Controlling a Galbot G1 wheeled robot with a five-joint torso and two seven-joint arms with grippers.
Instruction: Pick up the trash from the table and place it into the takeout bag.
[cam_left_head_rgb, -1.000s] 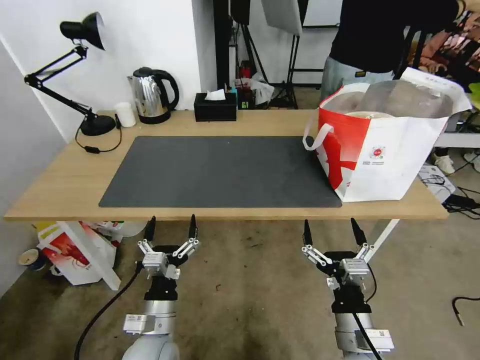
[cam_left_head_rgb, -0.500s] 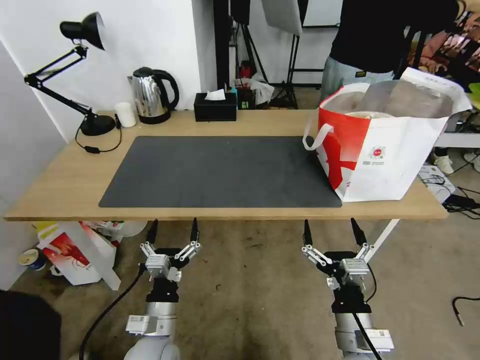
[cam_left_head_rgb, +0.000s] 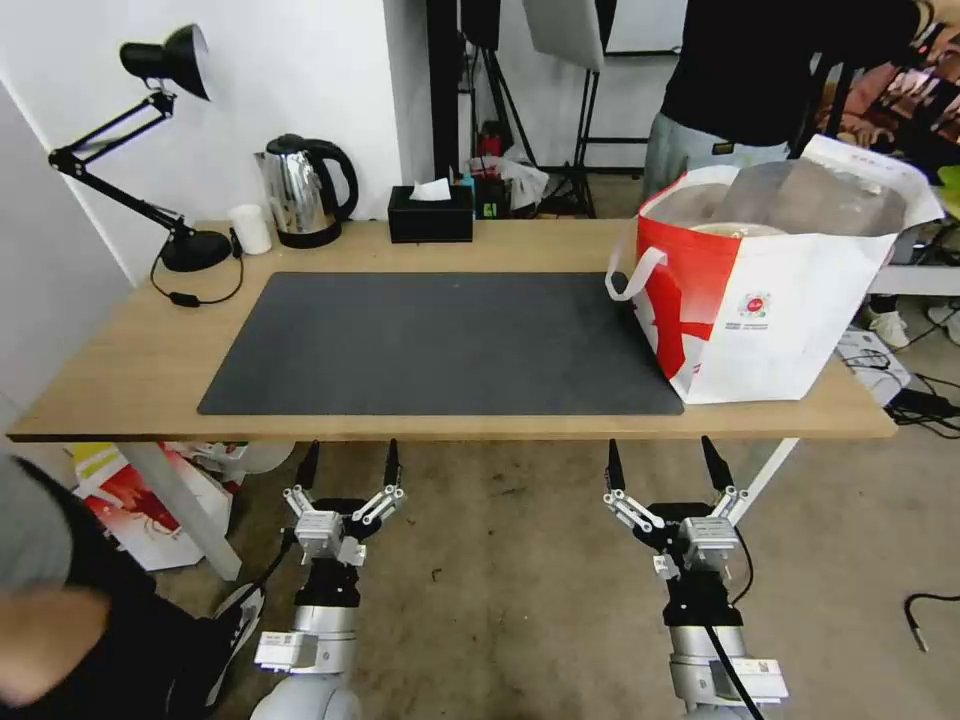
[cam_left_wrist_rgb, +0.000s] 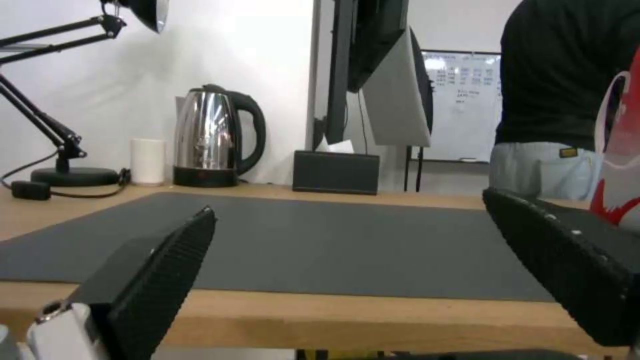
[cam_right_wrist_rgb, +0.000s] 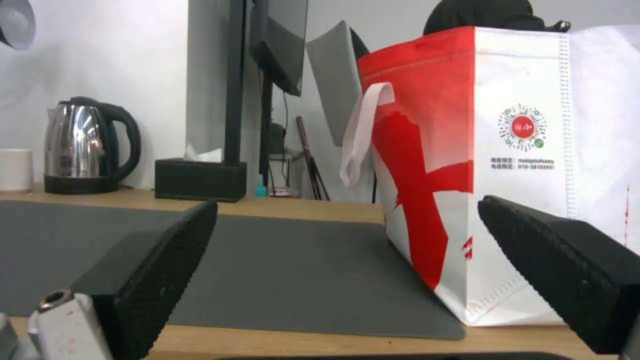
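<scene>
The takeout bag (cam_left_head_rgb: 770, 300) was seen standing upright at the right end of the table (cam_left_head_rgb: 130, 360), its base partly on the right edge of the dark grey mat (cam_left_head_rgb: 440, 340) and partly on bare wood near the front right corner. Its mouth was open, and silver lining and a pale rounded rim could be made out inside; what else lay within was hidden by the bag's walls. A white loop handle (cam_left_head_rgb: 630, 275) was seen hanging over the red side that faced the mat. In the right wrist view the bag (cam_right_wrist_rgb: 507, 165) was cut off at the picture's edge.

The left gripper (cam_left_head_rgb: 347, 462) was held in front of the front edge of the table, above the height of its top, its fingers spread apart and gripping nothing. The right gripper (cam_left_head_rgb: 664, 458) was held likewise in front of the front edge, nearer the bag, its fingers also spread and empty. In each wrist view only the inner faces of the two fingers (cam_left_wrist_rgb: 160, 270) (cam_right_wrist_rgb: 167, 260) were shown, higher than the tabletop edge.

Along the far edge a desk lamp (cam_left_head_rgb: 165, 150), a small white cup (cam_left_head_rgb: 251, 229), a kettle (cam_left_head_rgb: 303, 190) and a black tissue box (cam_left_head_rgb: 431, 215) were lined up. A blurred part of a person (cam_left_head_rgb: 60, 620) was cut off at the lower left of the head view.
</scene>
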